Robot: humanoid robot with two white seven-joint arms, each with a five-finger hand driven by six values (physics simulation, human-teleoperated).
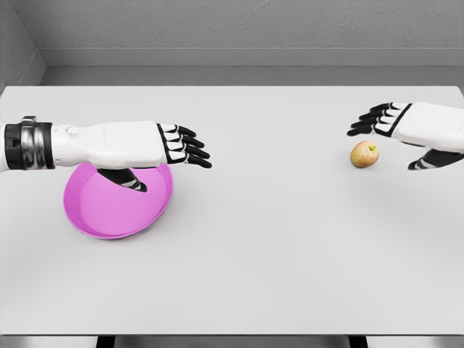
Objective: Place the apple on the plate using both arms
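A small yellow-red apple (364, 154) stands on the white table at the right. My right hand (395, 130) hovers just right of it and slightly above, fingers spread open toward the apple and thumb below, not touching it. A pink plate (109, 214) lies at the left of the table. My left hand (170, 156) reaches in over the plate's far edge, palm down, fingers extended and open, thumb hanging over the plate. It holds nothing.
The white table (254, 254) stretches wide between plate and apple. A grey wall runs behind the table's far edge, and the front edge lies near the bottom of the view.
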